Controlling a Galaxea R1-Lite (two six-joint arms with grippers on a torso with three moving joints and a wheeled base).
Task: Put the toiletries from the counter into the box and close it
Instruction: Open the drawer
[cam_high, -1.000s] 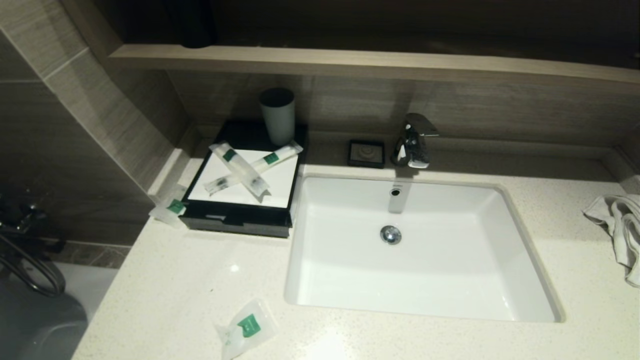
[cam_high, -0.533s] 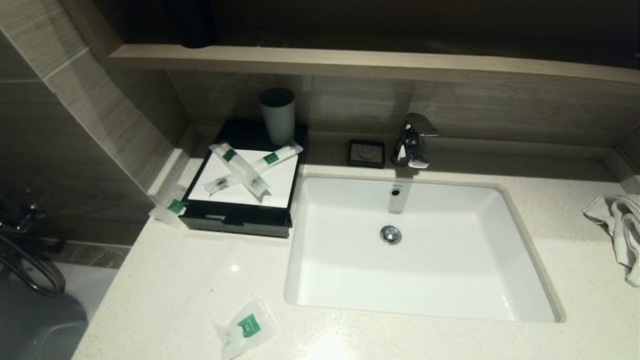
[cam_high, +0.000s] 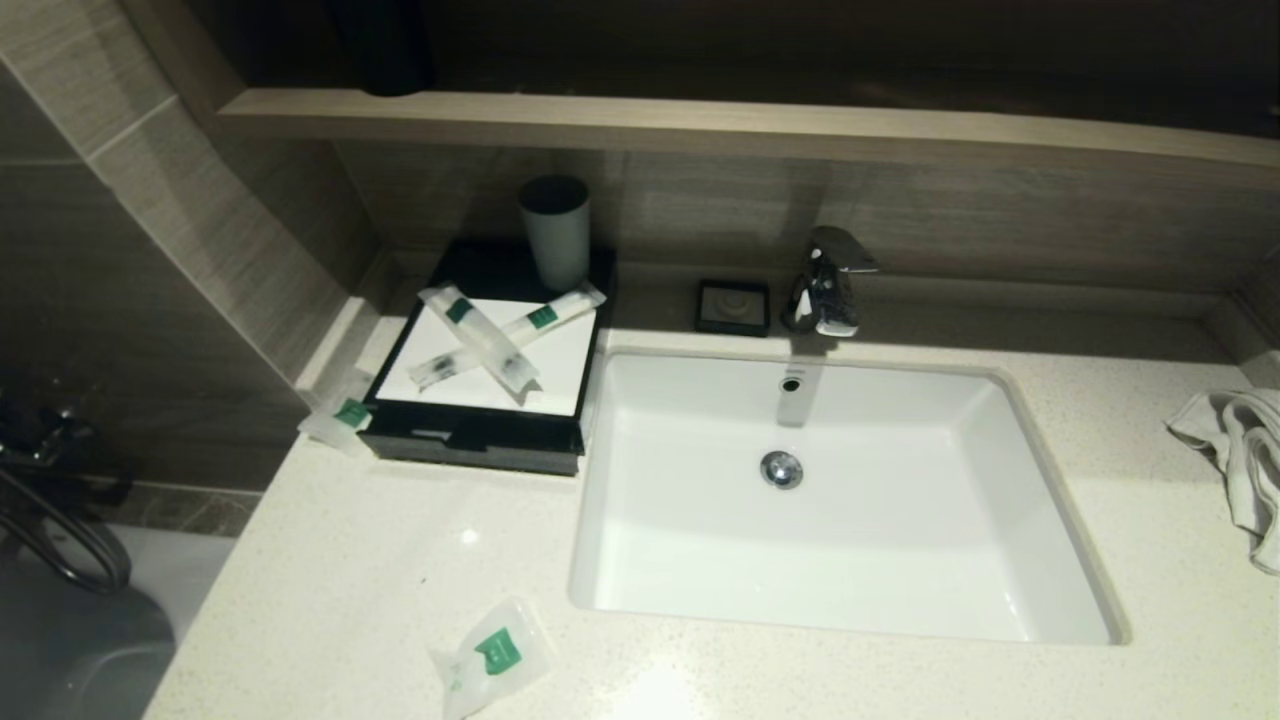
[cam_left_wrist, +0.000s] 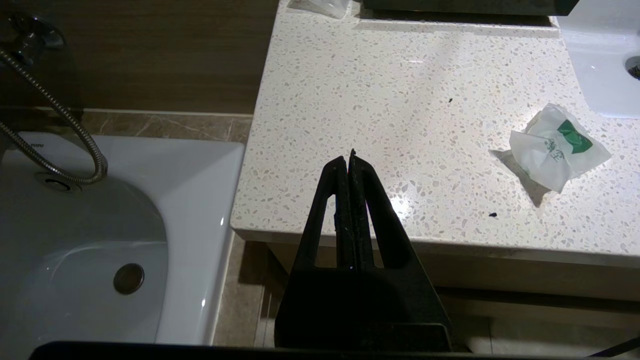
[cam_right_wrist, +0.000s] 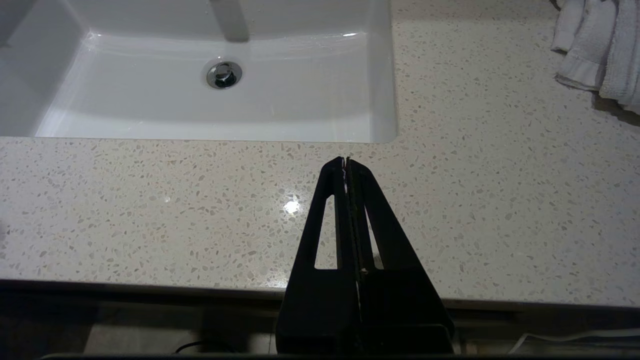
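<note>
Two grippers, left (cam_left_wrist: 350, 157) and right (cam_right_wrist: 346, 162), are hanging at the table's (cam_high: 330, 600) near edge, fingers pressed together, holding nothing. One pouch (cam_high: 490, 655) is lying near left; crossed long packets (cam_high: 490, 335) are resting atop the far-left box (cam_high: 470, 440), likely sliding off if the drawer is jerked.

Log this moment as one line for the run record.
left gripper: shut, empty, parked | right gripper: shut, empty, parked | box: closed, two slim packets crossed on top | pouch: on counter
</note>
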